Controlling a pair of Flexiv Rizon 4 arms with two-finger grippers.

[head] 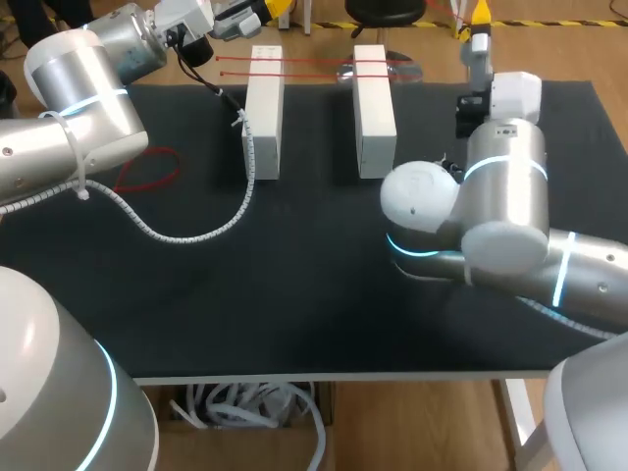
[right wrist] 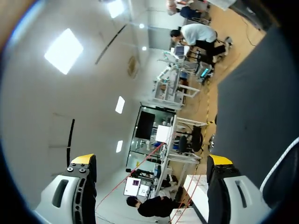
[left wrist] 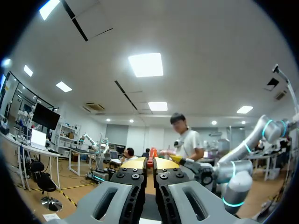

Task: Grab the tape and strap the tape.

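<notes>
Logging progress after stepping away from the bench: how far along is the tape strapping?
Looks done: two red tape strands lie stretched across both white blocks.
In hand: red tape. The left gripper is shut on the tape and the right gripper is open, both near the table's far edge.
Probably left: a red tape loop lies ungrasped on the mat beside the left arm.

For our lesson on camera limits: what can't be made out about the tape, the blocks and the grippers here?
- Head view: left gripper and right gripper cut off by the top edge.
- Head view: the red tape is too thin to show how it is fixed to the white blocks.
- Left wrist view: faces the room; red tape shows only at the fingertips.
</notes>
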